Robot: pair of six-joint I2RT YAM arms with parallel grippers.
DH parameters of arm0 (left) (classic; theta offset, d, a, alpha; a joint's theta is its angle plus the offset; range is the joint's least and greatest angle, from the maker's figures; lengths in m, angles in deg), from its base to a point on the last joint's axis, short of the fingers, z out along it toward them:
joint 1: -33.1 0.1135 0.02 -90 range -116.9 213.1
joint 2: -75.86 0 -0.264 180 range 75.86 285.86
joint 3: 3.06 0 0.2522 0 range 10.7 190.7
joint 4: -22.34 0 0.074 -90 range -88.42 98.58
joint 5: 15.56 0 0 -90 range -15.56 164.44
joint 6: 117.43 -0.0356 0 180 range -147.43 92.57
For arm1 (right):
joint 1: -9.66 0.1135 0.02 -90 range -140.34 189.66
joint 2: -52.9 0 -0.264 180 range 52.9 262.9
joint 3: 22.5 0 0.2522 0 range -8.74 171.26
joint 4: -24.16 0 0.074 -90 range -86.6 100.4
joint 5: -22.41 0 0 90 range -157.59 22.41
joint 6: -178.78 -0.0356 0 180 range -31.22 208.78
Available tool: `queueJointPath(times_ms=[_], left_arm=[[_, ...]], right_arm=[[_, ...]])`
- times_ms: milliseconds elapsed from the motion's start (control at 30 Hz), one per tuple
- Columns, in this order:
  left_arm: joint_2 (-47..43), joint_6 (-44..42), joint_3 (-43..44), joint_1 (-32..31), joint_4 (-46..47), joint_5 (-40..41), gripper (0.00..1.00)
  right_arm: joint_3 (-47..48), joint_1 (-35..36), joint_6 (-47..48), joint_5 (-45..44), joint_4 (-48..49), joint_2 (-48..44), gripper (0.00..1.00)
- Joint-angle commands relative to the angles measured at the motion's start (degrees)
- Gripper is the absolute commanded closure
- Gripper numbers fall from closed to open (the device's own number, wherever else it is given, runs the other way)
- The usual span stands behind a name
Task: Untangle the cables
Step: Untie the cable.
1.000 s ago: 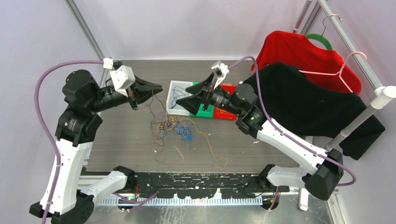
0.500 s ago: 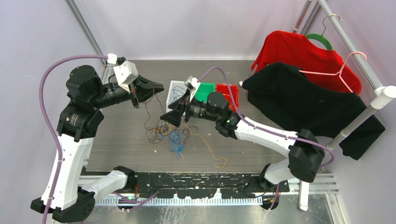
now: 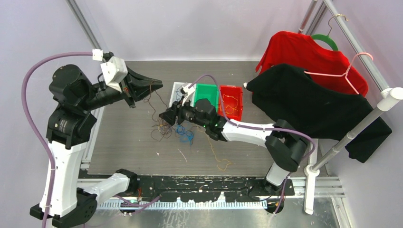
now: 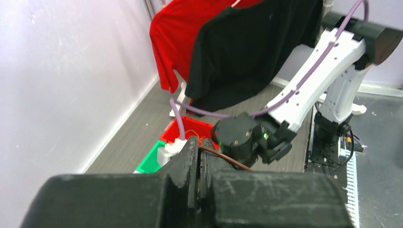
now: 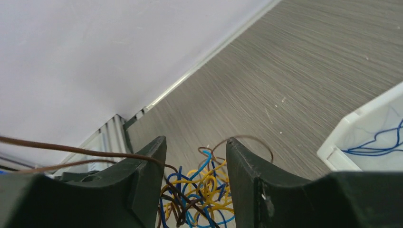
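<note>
The cables [image 3: 175, 129] lie as a tangle of thin blue, yellow and brown wires in the middle of the table. My left gripper [image 3: 156, 87] is held up to the left of them, shut on one brown cable [image 4: 234, 162] that runs down toward the tangle. My right gripper [image 3: 164, 116] is held well above the tangle's upper edge. In the right wrist view its jaws [image 5: 196, 148] stand apart, with the tangle [image 5: 209, 190] between and below the fingers. The taut brown cable [image 5: 57, 146] crosses over its left finger.
A white bin [image 3: 177, 88] holding blue wire, a green bin [image 3: 207, 93] and a red bin [image 3: 232, 101] holding orange wire stand behind the tangle. A loose orange-yellow cable [image 3: 221, 162] lies near the front. A black shirt [image 3: 309, 102] and a red shirt [image 3: 304, 50] hang at right.
My right arm has swung left and down from over the bins to the tangle, its jaws narrowing. My left gripper has moved up a little with the brown cable.
</note>
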Motion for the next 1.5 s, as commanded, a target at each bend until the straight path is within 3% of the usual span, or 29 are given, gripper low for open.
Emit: queueJointPath(times_ms=[0, 133, 500, 667, 1000, 1133, 1267, 1467], left_arm=[[0.15, 2.81, 5.88, -0.27, 2.59, -1.68, 1.00], [1.52, 3.58, 11.11, -0.27, 3.35, -0.34, 1.00], [6.65, -0.52, 25.11, -0.31, 9.24, 11.46, 1.00], [8.50, -1.66, 27.19, -0.24, 7.23, 10.98, 1.00], [9.18, -1.58, 17.01, -0.22, 6.94, 6.54, 1.00], [10.43, -1.65, 13.95, -1.11, 6.96, 3.76, 1.00], [12.28, -4.79, 11.78, -5.44, 6.99, 6.17, 1.00], [18.34, -9.94, 11.30, -11.03, 8.92, 9.92, 1.00]], right_arm=[[-0.63, -0.04, -0.38, -4.18, 6.17, 2.66, 0.46], [-4.09, 0.36, -1.09, -5.49, 9.69, 5.27, 0.46], [-9.49, 5.52, -0.28, -9.33, 15.90, 11.88, 0.34], [-10.04, 5.80, -0.30, -10.86, 15.90, 8.48, 0.28], [-6.73, 4.39, 4.84, -11.43, -3.90, -10.58, 0.19], [-5.99, 4.13, 9.51, -19.99, -12.87, -17.07, 0.18], [-5.39, 2.58, 11.66, -32.49, -18.58, -21.74, 0.17], [-6.63, -3.97, 9.45, -37.32, -24.58, -26.53, 0.19]])
